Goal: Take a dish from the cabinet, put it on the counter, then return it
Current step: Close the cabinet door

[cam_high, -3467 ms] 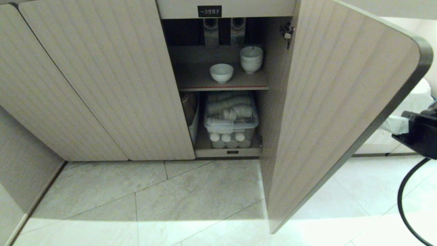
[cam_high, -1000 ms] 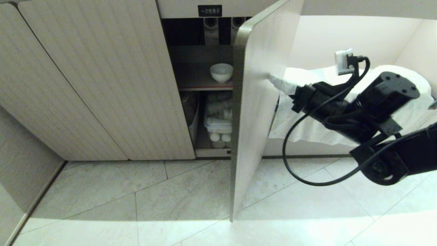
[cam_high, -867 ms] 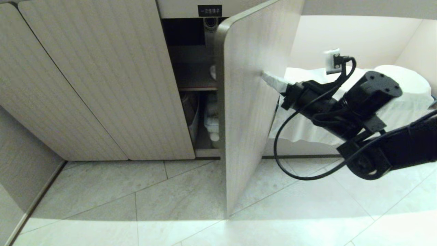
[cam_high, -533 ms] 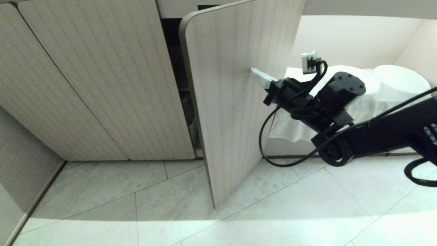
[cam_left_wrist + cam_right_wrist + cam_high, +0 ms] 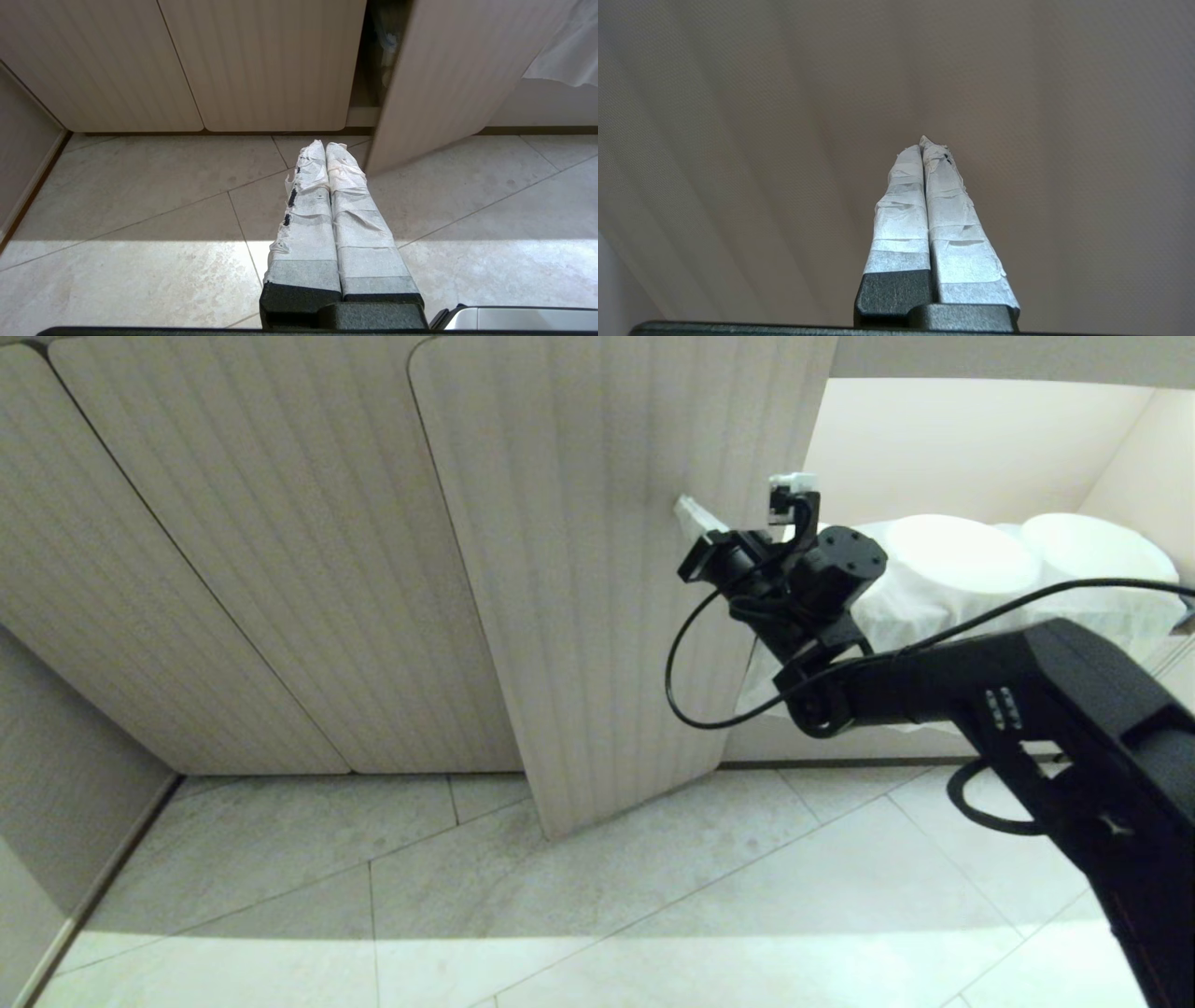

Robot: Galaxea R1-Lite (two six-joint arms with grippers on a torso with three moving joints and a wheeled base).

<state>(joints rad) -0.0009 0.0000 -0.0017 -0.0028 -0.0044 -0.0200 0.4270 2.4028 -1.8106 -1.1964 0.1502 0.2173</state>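
**Right gripper shoves the cabinet door almost home**

The right gripper (image 5: pixel 689 513), fingers pressed together with nothing between them, has its taped tip against the outer face of the ribbed door (image 5: pixel 579 569), on the door's right side near the hinge edge. A second ago this door stood edge-on with the shelf showing behind it; now it has swung far round to the left and covers the opening completely in the head view.

Going left to right: the two closed doors of the cabinet (image 5: pixel 233 551) sit flush on the left, then the moving door, its near bottom corner still standing out over the floor tiles (image 5: pixel 560 896), then the black right arm, and behind it the niche of white bag-lined bins (image 5: pixel 980 560).

The left wrist view catches a dark sliver still open beside the door, so it is not yet shut. The left gripper (image 5: pixel 327 147) hangs low over the floor, closed and empty.

The dish is out of sight; it last showed on the shelf inside, so the return looks done, with only the last push left.
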